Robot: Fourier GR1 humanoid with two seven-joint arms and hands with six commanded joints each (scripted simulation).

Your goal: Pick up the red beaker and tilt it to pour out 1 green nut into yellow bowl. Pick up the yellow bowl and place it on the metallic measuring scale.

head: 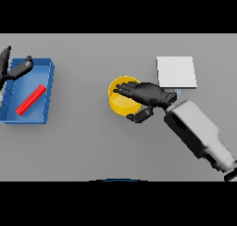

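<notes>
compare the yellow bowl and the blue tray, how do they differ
The yellow bowl is round; the blue tray is rectangular and takes up more of the table. The bowl sits mid-table beside the white scale, with the right robot hand over its rim; the tray lies at the far left, with the left robot hand at its top corner. A red object lies slantwise in the tray; the bowl's contents are hidden. Both rest on the table.

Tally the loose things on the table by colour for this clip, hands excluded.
Yellow: 1, the yellow bowl under the right hand.
Blue: 1, the blue tray beside the left hand.
Red: 1, the red beaker lying in the tray.
White: 1, the measuring scale.
Total: 4.
</notes>
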